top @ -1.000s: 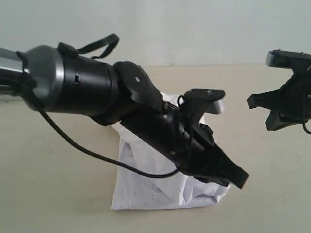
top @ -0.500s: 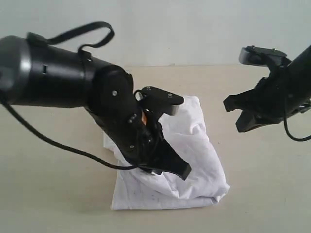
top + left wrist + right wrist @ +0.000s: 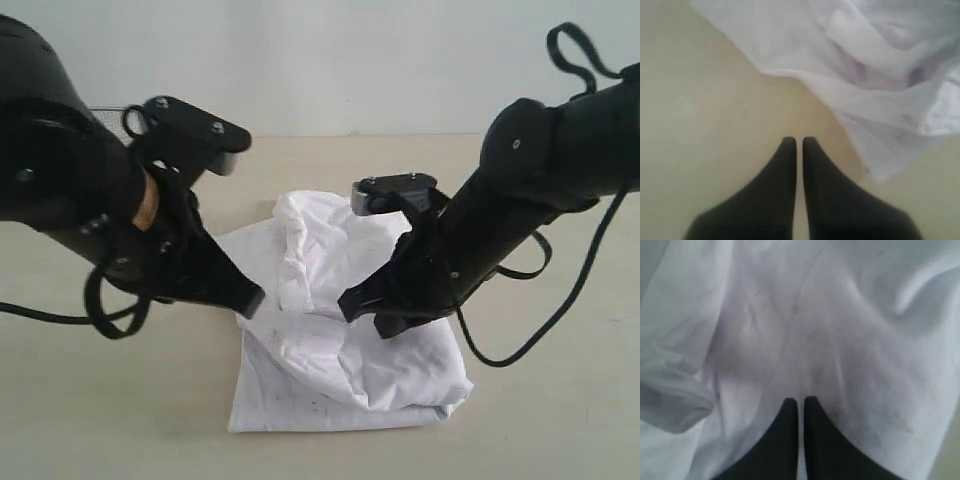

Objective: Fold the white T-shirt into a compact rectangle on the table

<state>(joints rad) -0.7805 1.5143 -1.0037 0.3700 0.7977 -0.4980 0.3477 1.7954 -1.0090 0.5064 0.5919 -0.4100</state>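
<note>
Dragging closed tips across the shirt (image 3: 340,360), bunched on the table (image 3: 100,410), could undo your fold: left gripper (image 3: 799,142) sits closed, empty, beside its edge; right gripper (image 3: 801,402), closed and empty, hangs just over it.

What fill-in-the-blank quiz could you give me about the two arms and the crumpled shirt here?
1. The crumpled T-shirt on the table is ____ in colour.
2. The left tool and the right tool both have their jaws ____.
3. Seen from its own wrist camera, the ____ tool points at bare table beside the cloth, while the other points at the cloth itself.
Missing words: white; shut; left.
</note>
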